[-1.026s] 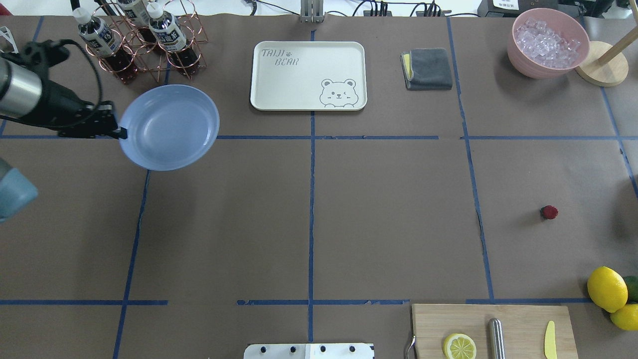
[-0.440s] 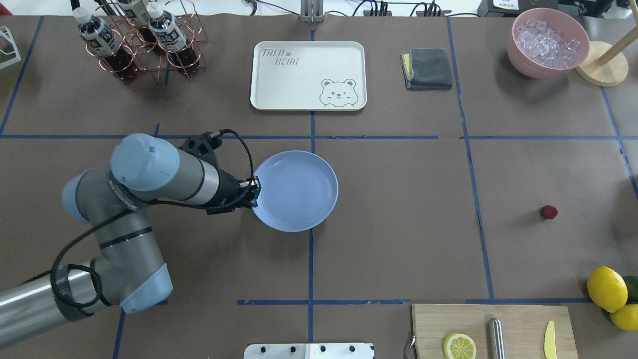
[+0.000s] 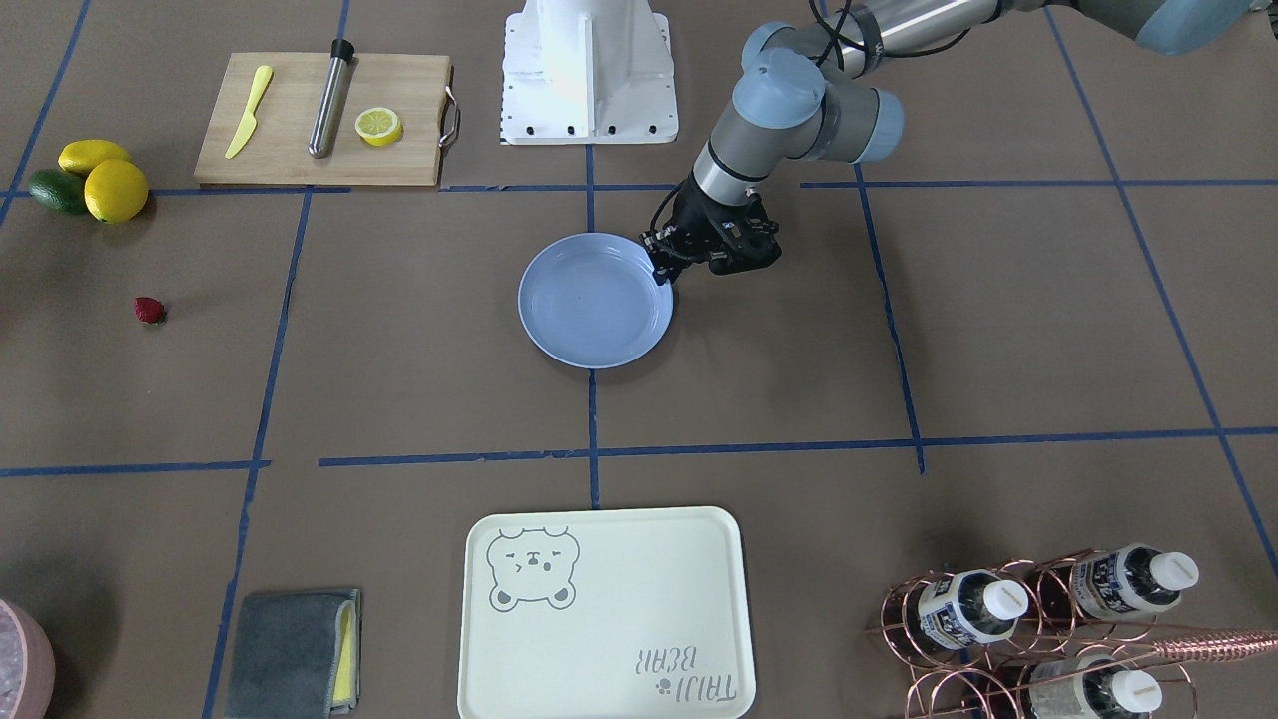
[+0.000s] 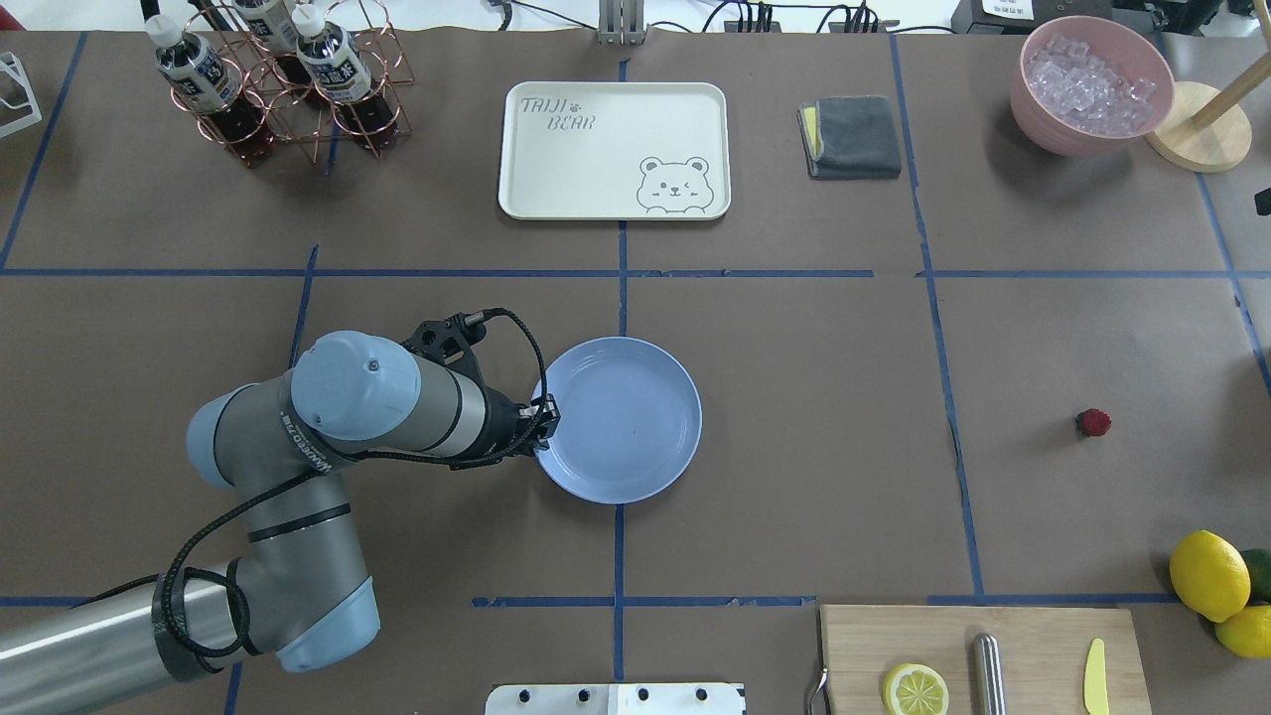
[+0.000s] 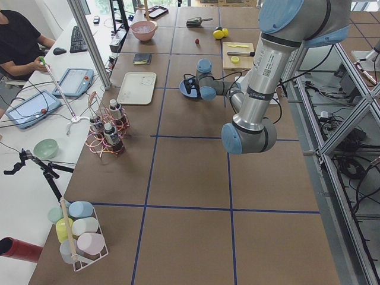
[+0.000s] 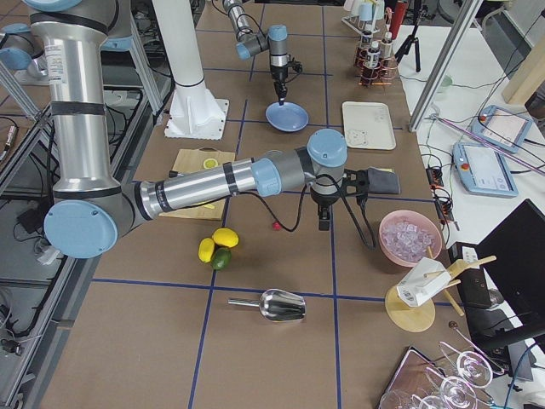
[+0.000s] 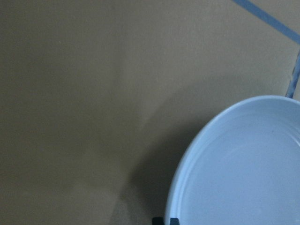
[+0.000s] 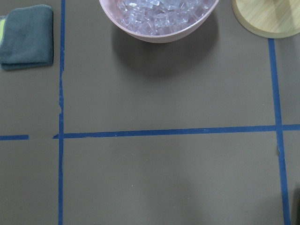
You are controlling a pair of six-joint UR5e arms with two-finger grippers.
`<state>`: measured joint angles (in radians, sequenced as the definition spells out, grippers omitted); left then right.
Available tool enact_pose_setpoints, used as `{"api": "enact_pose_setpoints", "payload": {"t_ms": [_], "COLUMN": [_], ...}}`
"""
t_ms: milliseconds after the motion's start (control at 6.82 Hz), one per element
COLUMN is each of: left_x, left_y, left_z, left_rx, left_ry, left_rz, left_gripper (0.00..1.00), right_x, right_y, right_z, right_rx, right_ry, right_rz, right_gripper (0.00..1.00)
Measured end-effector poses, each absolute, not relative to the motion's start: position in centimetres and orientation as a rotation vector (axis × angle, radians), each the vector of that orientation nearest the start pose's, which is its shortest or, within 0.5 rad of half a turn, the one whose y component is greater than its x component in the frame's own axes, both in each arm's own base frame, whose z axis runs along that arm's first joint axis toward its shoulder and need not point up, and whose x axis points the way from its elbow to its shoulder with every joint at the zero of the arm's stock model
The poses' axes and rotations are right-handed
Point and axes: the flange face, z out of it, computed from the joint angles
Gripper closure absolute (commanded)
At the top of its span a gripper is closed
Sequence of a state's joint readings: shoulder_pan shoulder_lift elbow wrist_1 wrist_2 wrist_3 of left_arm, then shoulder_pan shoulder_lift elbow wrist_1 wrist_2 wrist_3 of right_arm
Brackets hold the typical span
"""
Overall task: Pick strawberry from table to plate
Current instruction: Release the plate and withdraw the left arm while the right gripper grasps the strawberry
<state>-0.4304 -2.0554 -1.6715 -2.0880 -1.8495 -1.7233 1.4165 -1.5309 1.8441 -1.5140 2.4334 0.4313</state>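
Releasing plate (image 4: 655,437) rim at its 9 o'clock with left gripper (image 4: 544,412), opening. Spotting strawberry (image 4: 1093,423) well apart at 3 o'clock, on table (image 4: 814,477). Judging it light, small, maybe slippery: take across middle, gently. Right gripper (image 6: 324,225) wide open.

The left arm (image 4: 298,526) is built of silver-grey metal tubes joined by rounded joints with pale blue caps. Small dark lettering rings one joint. A black cable (image 4: 167,636) loops along it to a black left gripper (image 4: 549,412). The right arm (image 6: 204,183) looks alike.
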Motion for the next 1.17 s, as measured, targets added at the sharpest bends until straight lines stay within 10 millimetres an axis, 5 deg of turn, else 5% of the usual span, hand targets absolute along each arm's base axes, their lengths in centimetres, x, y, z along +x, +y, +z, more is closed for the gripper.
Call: {"api": "enact_pose_setpoints", "payload": {"t_ms": [147, 440, 879, 1172], "left_x": [54.3, 49.3, 40.4, 37.7], "left_y": [-37.3, -40.4, -46.7, -48.7], "left_z": [26.9, 24.8, 23.5, 23.8], "left_rx": [-0.087, -0.071, 0.048, 0.086], "left_ry": [1.138, 1.154, 1.067, 1.05], "left_rz": [-0.368, -0.348, -0.307, -0.294], "left_gripper": [0.0, 0.0, 0.0, 0.0], "right_x": [-3.7, -9.9, -18.0, -20.9], "right_y": [-50.9, -50.1, -43.9, -40.6], "right_z": [48.9, 48.7, 52.8, 55.2], "right_rx": [0.073, 0.083, 0.115, 0.111], "right_ry": [-0.906, -0.878, -0.841, -0.806], "right_rz": [0.094, 0.103, 0.096, 0.087], "right_gripper": [0.0, 0.0, 0.0, 0.0]}}
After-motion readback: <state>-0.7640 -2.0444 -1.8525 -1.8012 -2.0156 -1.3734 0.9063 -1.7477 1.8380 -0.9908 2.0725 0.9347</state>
